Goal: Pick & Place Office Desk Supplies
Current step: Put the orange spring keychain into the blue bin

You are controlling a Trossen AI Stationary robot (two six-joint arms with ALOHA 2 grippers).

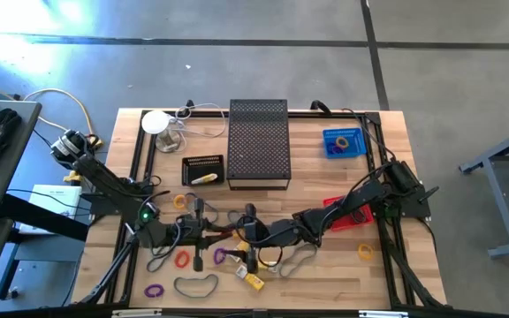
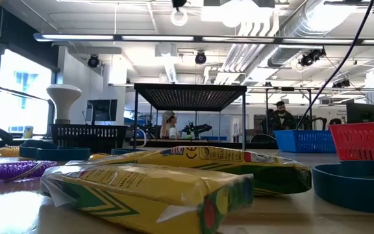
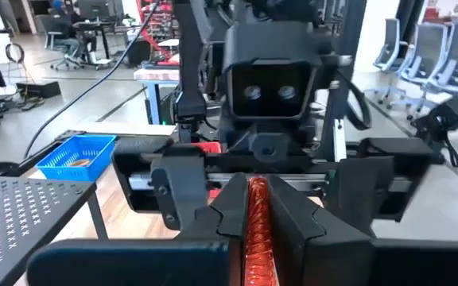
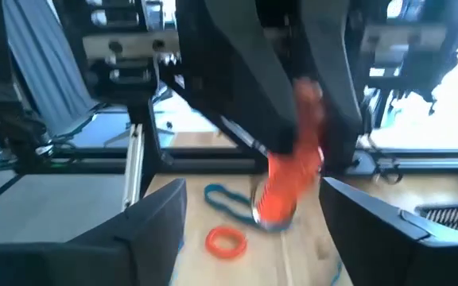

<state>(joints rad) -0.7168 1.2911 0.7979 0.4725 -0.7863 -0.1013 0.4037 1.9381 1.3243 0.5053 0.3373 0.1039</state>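
Note:
My left gripper (image 1: 219,234) and my right gripper (image 1: 241,237) face each other over the table's near middle. The left gripper (image 3: 262,226) is shut on an orange coiled rubber band (image 4: 293,171). The right gripper (image 4: 269,238) is open, with one finger on either side of the band and below it, touching nothing. Loose on the wood lie more supplies: a red loop (image 1: 182,259), purple loops (image 1: 154,290), a large dark loop (image 1: 195,284), a yellow loop (image 1: 364,252), an orange loop (image 4: 227,241) and yellow rectangular pieces (image 1: 253,280). My left gripper pinches the orange band (image 3: 257,230) between its two fingers, coming from the table's left side. Part of the band (image 4: 277,202) hangs below the fingers (image 4: 245,95), lifted clear of the table.
A black mesh shelf (image 1: 259,141) stands at the far middle, with a small black tray (image 1: 203,170) to its left. A blue basket (image 1: 343,141) and a red basket (image 1: 347,215) sit to the right. Yellow wrapped packets (image 2: 174,175) lie at the near edge, and cables run along the far edge.

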